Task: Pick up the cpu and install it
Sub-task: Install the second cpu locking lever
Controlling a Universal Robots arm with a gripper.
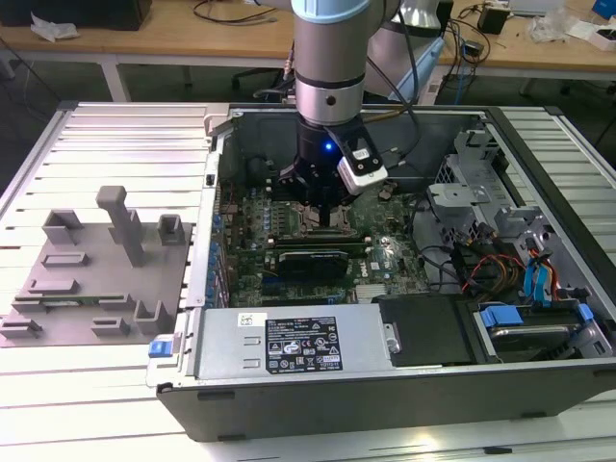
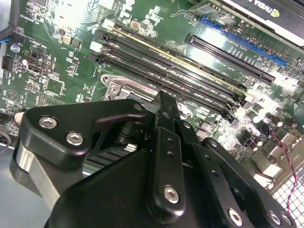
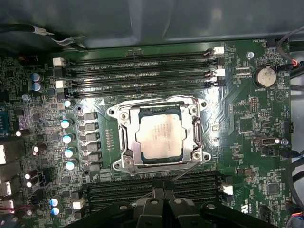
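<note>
The cpu (image 3: 160,134), a small square chip with a silver-white top, lies flat inside the metal socket frame (image 3: 124,142) on the green motherboard (image 3: 247,142). In the first wrist view my gripper (image 3: 164,204) is a black body just off the socket's side, above the memory slots (image 3: 156,187), and it holds nothing that I can see. In the exterior view the gripper (image 1: 318,214) hangs low inside the open computer case (image 1: 385,385), over the board's middle, and hides part of the socket. The second wrist view has the gripper's black linkage (image 2: 164,142) close up over the board.
A grey fixture plate (image 1: 96,279) with upright blocks lies on the slatted table at the exterior view's left. Inside the case are a power supply (image 1: 289,342), a dark expansion card (image 1: 310,260), a drive cage (image 1: 462,188) and loose cables (image 1: 481,269). Case walls ring the board.
</note>
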